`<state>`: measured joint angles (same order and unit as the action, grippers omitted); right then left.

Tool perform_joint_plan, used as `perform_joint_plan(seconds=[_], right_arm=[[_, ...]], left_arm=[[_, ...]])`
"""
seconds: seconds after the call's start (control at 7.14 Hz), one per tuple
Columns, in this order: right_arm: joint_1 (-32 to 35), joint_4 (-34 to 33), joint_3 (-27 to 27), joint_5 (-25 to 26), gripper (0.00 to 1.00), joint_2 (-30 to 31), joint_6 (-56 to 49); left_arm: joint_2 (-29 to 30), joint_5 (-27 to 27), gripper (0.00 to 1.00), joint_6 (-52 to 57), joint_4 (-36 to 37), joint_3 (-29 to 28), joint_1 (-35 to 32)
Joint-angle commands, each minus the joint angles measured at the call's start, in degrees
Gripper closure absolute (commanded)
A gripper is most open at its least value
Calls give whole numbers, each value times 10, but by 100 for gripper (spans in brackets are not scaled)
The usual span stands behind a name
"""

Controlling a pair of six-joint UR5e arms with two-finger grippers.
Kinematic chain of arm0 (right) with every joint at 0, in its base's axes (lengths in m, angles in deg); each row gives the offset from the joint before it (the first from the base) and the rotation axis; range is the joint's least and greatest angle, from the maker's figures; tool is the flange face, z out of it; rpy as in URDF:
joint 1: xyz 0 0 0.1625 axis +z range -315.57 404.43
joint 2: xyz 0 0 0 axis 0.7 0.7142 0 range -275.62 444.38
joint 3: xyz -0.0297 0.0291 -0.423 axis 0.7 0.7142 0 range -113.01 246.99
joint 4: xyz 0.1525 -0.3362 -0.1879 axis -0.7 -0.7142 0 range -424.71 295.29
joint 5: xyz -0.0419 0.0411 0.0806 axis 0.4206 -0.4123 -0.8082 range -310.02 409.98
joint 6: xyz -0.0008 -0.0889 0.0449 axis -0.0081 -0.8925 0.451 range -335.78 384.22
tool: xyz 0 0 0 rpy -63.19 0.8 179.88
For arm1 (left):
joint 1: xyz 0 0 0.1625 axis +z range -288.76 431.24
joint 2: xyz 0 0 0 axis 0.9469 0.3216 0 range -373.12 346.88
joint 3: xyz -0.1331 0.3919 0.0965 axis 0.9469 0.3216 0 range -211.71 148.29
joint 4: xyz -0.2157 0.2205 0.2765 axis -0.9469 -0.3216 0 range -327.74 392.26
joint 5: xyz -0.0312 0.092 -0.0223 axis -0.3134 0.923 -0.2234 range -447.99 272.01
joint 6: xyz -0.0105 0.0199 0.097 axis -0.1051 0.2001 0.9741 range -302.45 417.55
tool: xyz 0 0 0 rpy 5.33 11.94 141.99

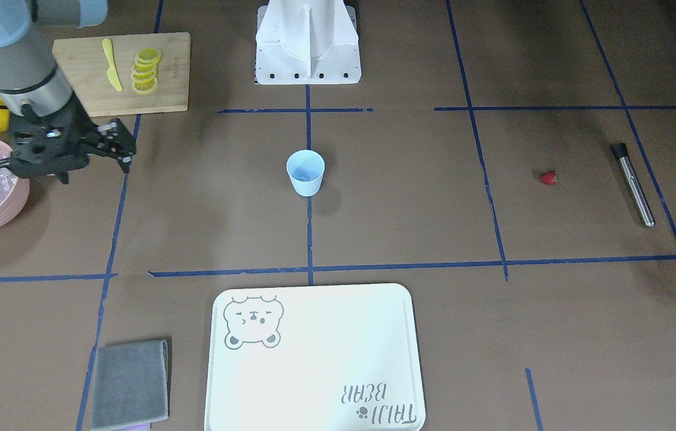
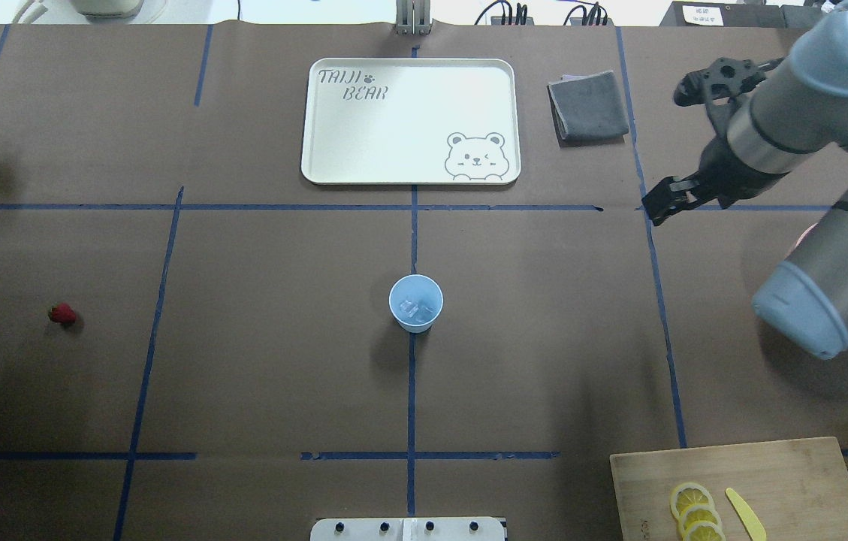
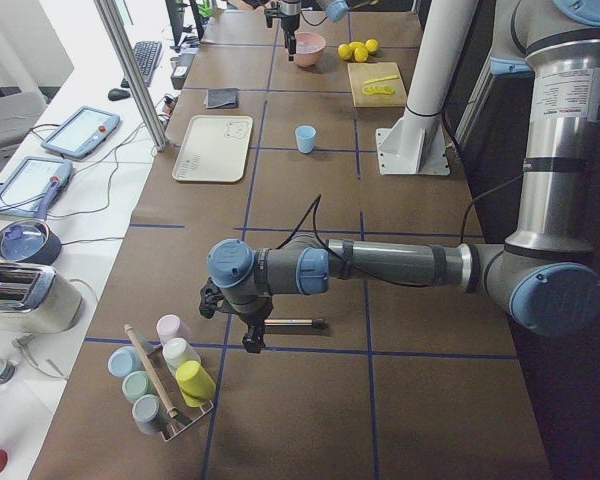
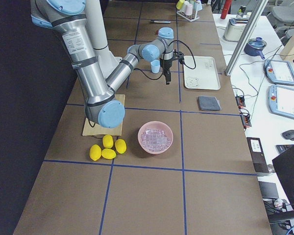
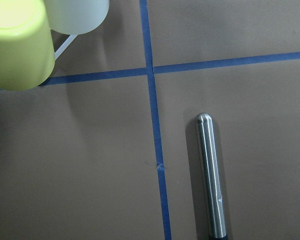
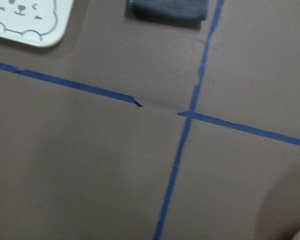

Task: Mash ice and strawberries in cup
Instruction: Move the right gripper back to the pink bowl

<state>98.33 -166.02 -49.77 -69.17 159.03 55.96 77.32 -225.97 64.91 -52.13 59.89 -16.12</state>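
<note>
Blue plastic marks my cup (image 2: 415,303), which stands upright on the centre tape line of the brown table (image 2: 258,361), out in the open with a few cubes of ice (image 2: 417,309) lying in its bottom. A heap of the same cubes fills the pink bowl (image 1: 17,203) far off on my right side, beside four whole lemons (image 4: 106,148). The strawberry (image 2: 62,314) lies alone on the table well to my left of the cup, near the steel rod (image 1: 633,184) with its black end. My right gripper (image 2: 668,146) hangs above a tape line on my right, well apart from the cup, between the grey cloth (image 2: 589,105) and the bowl, its jaws spread wide. Its wrist camera looks down on a tape crossing, a corner of the white bear tray (image 2: 333,150) and the cloth's edge. My left gripper (image 3: 242,335) hovers over the steel rod at the far left end of the table, just beside the rack of coloured cups (image 3: 165,390). Its camera shows the rod's rounded end, a tape crossing and a yellow cup (image 5: 17,45), but none of its fingers; those jaws are spread wide. A wooden cutting board (image 2: 792,473) near my base carries lemon slices (image 2: 694,511) and a yellow knife (image 2: 745,512).
</note>
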Motion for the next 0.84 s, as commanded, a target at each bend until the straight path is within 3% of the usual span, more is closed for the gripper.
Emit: perform_joint_plan(seconds=[0.0,0.14,0.42,0.56,0.7], right_arm=[[70,60,-10,-35,1,119,-107],[97,163,14,-65,1,177,-117],[104,337,100,-78,1,247,-125],[104,399,151,-77,1,249,-118],[104,404,182,-77,1,249,-118]], left_arm=[[0,0,0,0,-1,3,0],[1,0,0,0,-1,4,0],[1,0,0,0,-1,4,0],[1,-1,0,0,-1,4,0],[1,-1,0,0,0,5,0]])
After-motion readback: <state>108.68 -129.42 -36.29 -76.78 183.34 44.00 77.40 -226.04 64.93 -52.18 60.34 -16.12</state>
